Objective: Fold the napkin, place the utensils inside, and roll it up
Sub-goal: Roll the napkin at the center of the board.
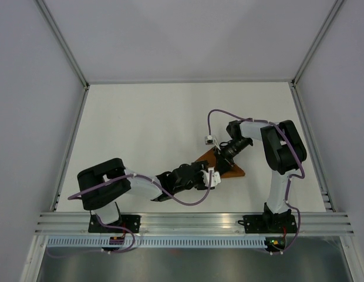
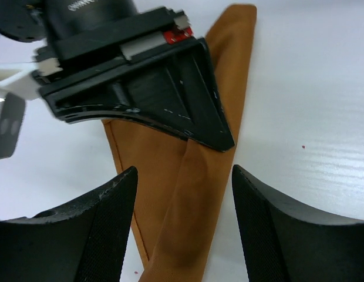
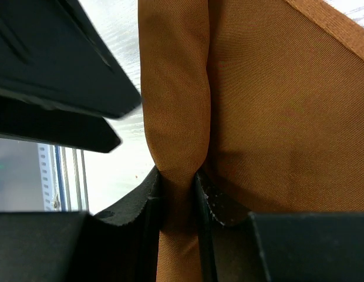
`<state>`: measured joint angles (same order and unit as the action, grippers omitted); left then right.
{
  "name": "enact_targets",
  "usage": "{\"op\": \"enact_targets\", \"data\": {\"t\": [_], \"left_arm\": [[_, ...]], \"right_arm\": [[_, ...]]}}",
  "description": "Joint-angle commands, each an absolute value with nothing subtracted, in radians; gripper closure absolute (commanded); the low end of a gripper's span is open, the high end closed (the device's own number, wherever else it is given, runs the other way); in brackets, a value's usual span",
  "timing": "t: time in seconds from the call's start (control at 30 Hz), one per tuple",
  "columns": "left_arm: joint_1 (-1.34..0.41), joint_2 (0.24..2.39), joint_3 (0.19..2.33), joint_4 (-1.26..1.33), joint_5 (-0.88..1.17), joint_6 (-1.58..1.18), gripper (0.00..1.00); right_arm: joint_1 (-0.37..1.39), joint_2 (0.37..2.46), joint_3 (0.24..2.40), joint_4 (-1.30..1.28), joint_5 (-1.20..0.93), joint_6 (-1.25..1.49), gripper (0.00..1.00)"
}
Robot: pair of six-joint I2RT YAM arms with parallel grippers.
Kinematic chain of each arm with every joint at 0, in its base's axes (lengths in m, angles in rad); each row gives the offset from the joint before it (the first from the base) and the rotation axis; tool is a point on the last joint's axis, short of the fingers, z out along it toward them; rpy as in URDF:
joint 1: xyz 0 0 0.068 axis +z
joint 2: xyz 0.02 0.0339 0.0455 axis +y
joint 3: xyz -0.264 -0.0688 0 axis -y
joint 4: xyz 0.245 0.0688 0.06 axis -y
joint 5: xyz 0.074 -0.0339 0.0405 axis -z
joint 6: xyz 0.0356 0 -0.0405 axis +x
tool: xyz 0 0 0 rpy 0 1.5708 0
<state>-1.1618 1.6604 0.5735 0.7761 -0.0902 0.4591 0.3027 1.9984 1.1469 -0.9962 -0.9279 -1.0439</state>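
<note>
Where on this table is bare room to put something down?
Free: the far half of the table, from the back wall to the napkin. Crowded: right of centre, where the left gripper and right gripper meet over it.

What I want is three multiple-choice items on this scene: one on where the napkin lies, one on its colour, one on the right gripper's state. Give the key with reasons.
1. Where is the napkin?
A) between the left gripper and the right gripper
B) far from both of them
C) hanging off the near edge

2. What colour is it?
A) white
B) rust-orange
C) blue

3. The right gripper is:
A) open, clear of the cloth
B) shut on the napkin's rolled fold
C) out of view

Key:
1 A, the top view shows both grippers meeting at the cloth.
2 B, every view shows that colour.
3 B, the right wrist view shows its fingers pinching the fold.
</note>
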Motion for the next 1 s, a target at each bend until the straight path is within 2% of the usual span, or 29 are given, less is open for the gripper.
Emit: {"op": "enact_targets", "data": {"t": [0.0,0.23,0.37,0.47,0.5,0.6,0.7,0.8,0.9,0.93,0.97], "left_arm": [[-1.172,1.712,0.629,0.727,-0.055,0.613,0.29],[-1.172,1.793,0.675,0.635,-0.04,0.673,0.29],[-1.17,1.83,0.695,0.583,-0.025,0.673,0.34],[-1.172,1.853,0.716,0.523,-0.012,0.65,0.46],[-1.172,1.858,0.721,0.502,-0.011,0.641,0.57],[-1.17,1.874,0.745,0.453,-0.005,0.606,0.71],[-1.167,1.89,0.765,0.41,0.032,0.563,0.79],[-1.157,1.894,0.787,0.379,0.072,0.482,0.85],[-1.144,1.901,0.814,0.347,0.121,0.408,0.9],[-1.138,1.902,0.828,0.335,0.141,0.388,0.9],[-1.126,1.904,0.833,0.33,0.179,0.367,0.92]], "right_arm": [[0.298,2.056,1.14,-0.94,-0.79,-1.098,0.89],[0.296,2.065,1.138,-0.934,-0.784,-1.095,0.89],[0.293,2.065,1.137,-0.933,-0.782,-1.092,0.9],[0.29,2.065,1.138,-0.925,-0.778,-1.091,0.89],[0.288,2.066,1.14,-0.922,-0.776,-1.089,0.9],[0.288,2.062,1.138,-0.91,-0.77,-1.083,0.89],[0.285,2.051,1.135,-0.888,-0.762,-1.069,0.87],[0.284,2.025,1.126,-0.859,-0.752,-1.052,0.78],[0.284,1.976,1.114,-0.838,-0.746,-1.045,0.66],[0.282,1.959,1.111,-0.83,-0.741,-1.034,0.58],[0.282,1.927,1.108,-0.813,-0.739,-1.026,0.54]]}}
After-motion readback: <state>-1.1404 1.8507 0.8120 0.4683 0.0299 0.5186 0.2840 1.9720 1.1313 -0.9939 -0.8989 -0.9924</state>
